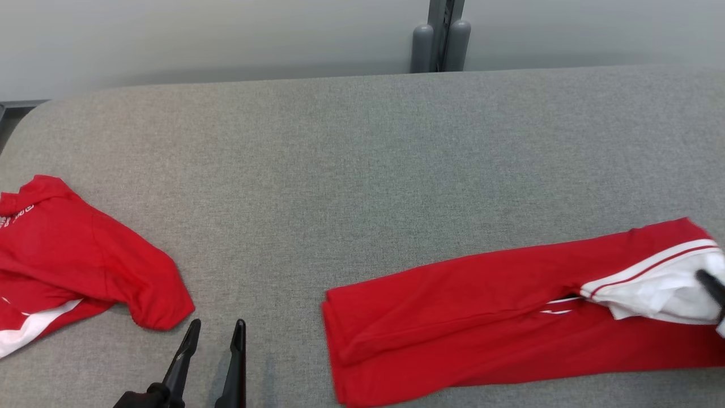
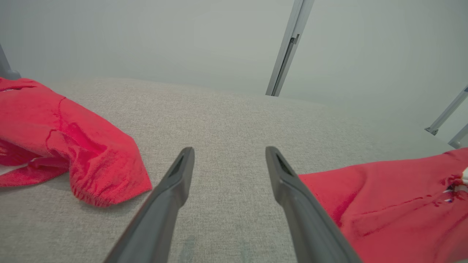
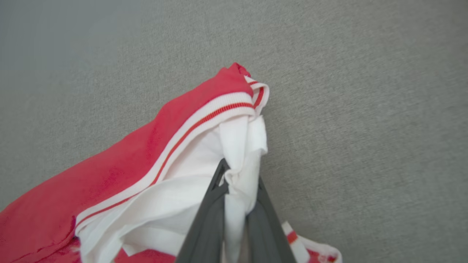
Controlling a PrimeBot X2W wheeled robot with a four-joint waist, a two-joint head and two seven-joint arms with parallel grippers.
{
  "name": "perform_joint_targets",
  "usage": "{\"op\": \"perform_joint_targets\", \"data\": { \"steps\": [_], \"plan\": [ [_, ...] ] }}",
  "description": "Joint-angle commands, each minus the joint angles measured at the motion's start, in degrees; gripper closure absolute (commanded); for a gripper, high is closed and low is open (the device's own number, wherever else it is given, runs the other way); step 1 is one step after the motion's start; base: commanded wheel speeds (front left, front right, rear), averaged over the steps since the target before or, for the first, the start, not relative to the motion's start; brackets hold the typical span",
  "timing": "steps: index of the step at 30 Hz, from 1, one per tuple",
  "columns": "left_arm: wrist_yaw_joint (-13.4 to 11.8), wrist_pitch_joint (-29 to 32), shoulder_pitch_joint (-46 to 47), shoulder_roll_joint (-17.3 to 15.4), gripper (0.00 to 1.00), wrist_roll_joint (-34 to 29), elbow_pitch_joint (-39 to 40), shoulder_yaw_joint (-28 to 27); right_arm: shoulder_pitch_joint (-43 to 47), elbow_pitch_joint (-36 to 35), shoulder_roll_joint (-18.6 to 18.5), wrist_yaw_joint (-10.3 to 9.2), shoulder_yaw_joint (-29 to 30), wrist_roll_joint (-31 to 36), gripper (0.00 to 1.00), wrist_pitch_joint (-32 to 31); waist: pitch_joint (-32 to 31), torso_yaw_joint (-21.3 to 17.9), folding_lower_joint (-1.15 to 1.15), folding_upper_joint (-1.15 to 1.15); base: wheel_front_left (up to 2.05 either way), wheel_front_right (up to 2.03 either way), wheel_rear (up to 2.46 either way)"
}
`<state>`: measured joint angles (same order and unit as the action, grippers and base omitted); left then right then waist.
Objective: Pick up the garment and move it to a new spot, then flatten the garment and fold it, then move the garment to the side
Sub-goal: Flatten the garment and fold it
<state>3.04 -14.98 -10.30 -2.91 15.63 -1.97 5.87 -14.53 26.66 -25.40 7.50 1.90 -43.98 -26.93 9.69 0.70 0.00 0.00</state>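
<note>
The right gripper (image 3: 239, 174) is pinching a bunch of white fabric on the red garment (image 1: 481, 306), which is lying stretched out at the near right. The left gripper (image 1: 217, 330) is hovering spread and empty.

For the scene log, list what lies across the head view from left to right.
crumpled red garment → left gripper, open, low in the picture → long red garment → right gripper, shut on that garment's white end at the right edge.
</note>
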Motion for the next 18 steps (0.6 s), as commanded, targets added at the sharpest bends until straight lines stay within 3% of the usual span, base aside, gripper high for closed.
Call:
{"op": "perform_joint_targets", "data": {
  "steps": [1, 5, 8, 13, 18],
  "plan": [
    [0.3, -0.3, -0.6, -0.2, 0.0, -0.4, -0.1, -0.5, 0.5, -0.1, -1.1, -0.01, 0.9, -0.4, 1.0, 0.4, -1.2, -0.2, 0.0, 0.0, 0.0, 0.0, 0.0],
    [-0.2, -0.3, -1.8, -0.1, 0.0, 1.2, 0.0, -0.5, 1.7, -2.9, -4.7, 0.0, 4.6, -1.2, 1.0, -0.9, -2.9, -0.2, 0.0, 0.0, 0.0, 0.0, 0.0],
    [-0.8, -0.3, -2.4, -0.1, 0.0, 2.0, 0.2, -0.3, 3.7, -8.3, -5.0, 0.01, 4.8, -1.9, 1.0, -3.0, -3.7, -0.1, 0.0, 0.0, 0.0, 0.0, 0.0],
    [-1.6, -0.3, -3.2, -0.1, 0.0, 2.9, 0.4, 0.1, 7.7, -20.4, -0.8, 0.01, 1.5, -2.1, 1.0, -5.9, -4.3, -0.3, 0.0, 0.0, 0.0, 0.0, 0.0],
    [-1.6, -0.3, -2.9, -0.1, 0.0, 2.7, 0.1, 0.9, 9.8, -28.2, 8.0, 0.01, -6.0, -0.1, 1.0, -7.2, -4.2, -0.4, 0.0, 0.0, 0.0, 0.0, 0.0]
  ]
}}
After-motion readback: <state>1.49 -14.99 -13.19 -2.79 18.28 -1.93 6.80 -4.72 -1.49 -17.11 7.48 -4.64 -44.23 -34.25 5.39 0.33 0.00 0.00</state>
